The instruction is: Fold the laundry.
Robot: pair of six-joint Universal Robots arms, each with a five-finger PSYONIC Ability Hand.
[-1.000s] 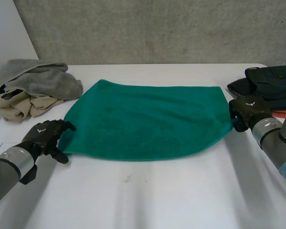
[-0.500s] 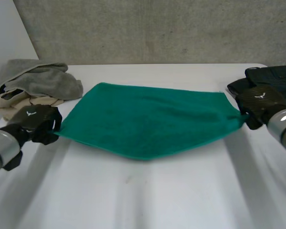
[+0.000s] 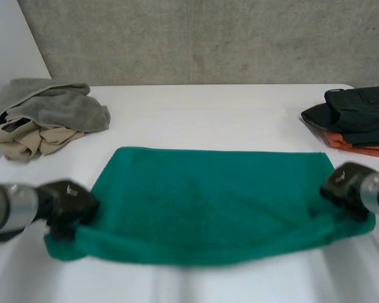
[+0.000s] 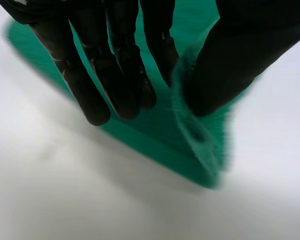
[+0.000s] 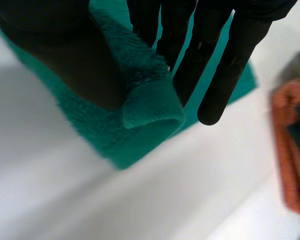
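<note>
A green towel (image 3: 208,196) lies spread across the white table (image 3: 208,113), its near edge lifted and carried toward me. My left hand (image 3: 66,201) pinches the towel's near left corner (image 4: 195,135) between thumb and straight fingers (image 4: 115,75). My right hand (image 3: 346,183) pinches the near right corner (image 5: 150,107) the same way, thumb against fingers (image 5: 225,60). The far edge of the towel rests flat on the table.
A heap of grey and beige clothes (image 3: 41,117) lies at the far left of the table. A stack of dark and orange folded clothes (image 3: 357,120) sits at the far right, its orange cloth (image 5: 290,150) close beside my right hand.
My left hand closed on the near left corner. Both hands then lifted their corners and drew them toward the table's near edge, dragging the towel along.
</note>
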